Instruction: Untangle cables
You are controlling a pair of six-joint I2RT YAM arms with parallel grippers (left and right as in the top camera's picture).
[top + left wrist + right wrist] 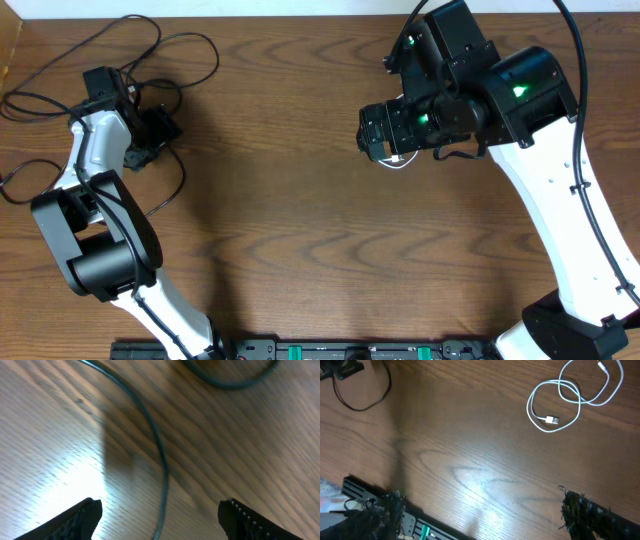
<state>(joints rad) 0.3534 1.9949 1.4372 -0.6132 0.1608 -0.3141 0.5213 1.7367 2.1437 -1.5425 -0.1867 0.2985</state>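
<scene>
My left end effector (160,505) spread astride black cable (156,435) by surface's (300,200) far-left corner, right end effector (480,496) spread, empty; centre strand, then pinch low.

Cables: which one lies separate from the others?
The white cable, coiled alone; the black cables lie looped together near the left fingers.

The left gripper (160,521) hangs close over the wooden table (240,450), its two dark fingers (75,520) standing wide apart at the lower corners with nothing clamped. A thin black cable (159,455) comes in at the top, curves down across the wood and runs between the fingers. A second dark cable (230,382), blurred, seems to loop at the upper edge. Bright glare whitens the wood on the left.
</scene>
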